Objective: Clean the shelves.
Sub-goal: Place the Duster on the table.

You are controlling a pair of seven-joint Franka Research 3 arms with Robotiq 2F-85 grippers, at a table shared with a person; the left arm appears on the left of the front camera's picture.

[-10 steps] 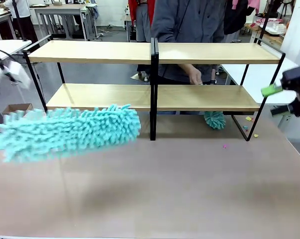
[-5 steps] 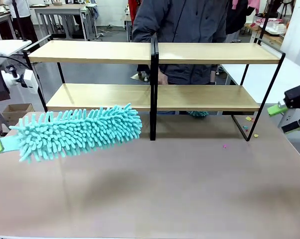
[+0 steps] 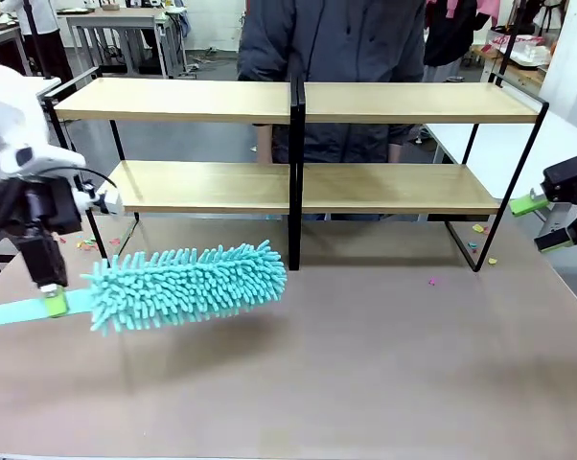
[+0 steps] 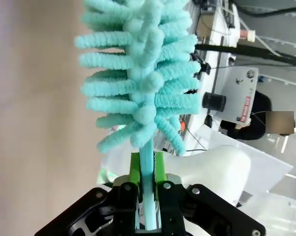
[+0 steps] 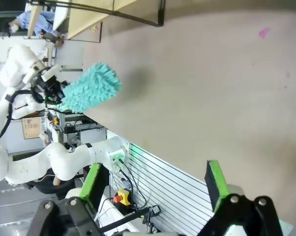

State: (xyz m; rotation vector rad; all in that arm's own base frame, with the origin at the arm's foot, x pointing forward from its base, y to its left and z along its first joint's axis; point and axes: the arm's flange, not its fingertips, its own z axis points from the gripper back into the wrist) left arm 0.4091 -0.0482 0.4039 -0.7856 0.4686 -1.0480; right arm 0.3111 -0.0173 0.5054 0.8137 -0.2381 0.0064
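Observation:
The shelves (image 3: 298,101) stand across the far half of the table: two light-wood tiers on black frames. My left gripper (image 3: 51,299) is shut on the flat handle of a fluffy teal duster (image 3: 188,283), whose head hangs over the table in front of the lower left shelf. In the left wrist view the green pads (image 4: 134,169) clamp the duster (image 4: 138,73) handle. My right gripper (image 3: 541,218) stands open at the right edge, beside the rack's right end, with nothing between its pads (image 5: 93,183). The duster (image 5: 91,87) also shows far off there.
A person in a dark jacket (image 3: 336,57) stands behind the shelves. Small coloured scraps (image 3: 480,240) lie on the table by the rack's right foot, and a pink one (image 3: 430,281) farther out. More scraps (image 3: 85,244) lie near the left foot.
My left arm has come in from the left and carried the duster rightward and lower. The person's hand and second teal duster have left the lower shelf. My right gripper shifted slightly.

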